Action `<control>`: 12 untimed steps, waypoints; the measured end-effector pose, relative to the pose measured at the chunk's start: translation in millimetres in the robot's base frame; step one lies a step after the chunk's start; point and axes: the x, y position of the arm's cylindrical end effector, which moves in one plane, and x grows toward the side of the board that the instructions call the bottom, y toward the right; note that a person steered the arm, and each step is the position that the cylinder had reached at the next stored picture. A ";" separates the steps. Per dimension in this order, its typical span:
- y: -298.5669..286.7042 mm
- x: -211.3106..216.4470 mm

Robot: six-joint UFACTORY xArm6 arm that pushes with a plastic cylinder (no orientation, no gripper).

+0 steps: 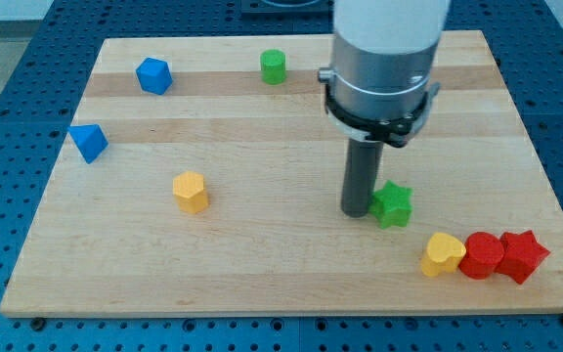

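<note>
My tip point(357, 209) rests on the wooden board point(262, 264) right of centre, touching or nearly touching the left side of a green star block point(393, 204). Toward the view's bottom right lie a yellow heart-shaped block point(443, 253), a red rounded block point(481, 255) and a red star block point(523, 255), packed side by side in a row. A yellow hexagonal block point(191, 191) sits well to the tip's left.
A blue block point(153, 75) and a green cylinder block point(274, 66) lie near the view's top. A blue triangular block point(89, 143) sits by the board's left edge. The arm's grey and white body point(384, 59) hangs over the upper right. Blue perforated table surrounds the board.
</note>
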 end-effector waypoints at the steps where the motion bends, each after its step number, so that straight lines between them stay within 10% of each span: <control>1: 19.8 0.0; 12: 57.8 5.2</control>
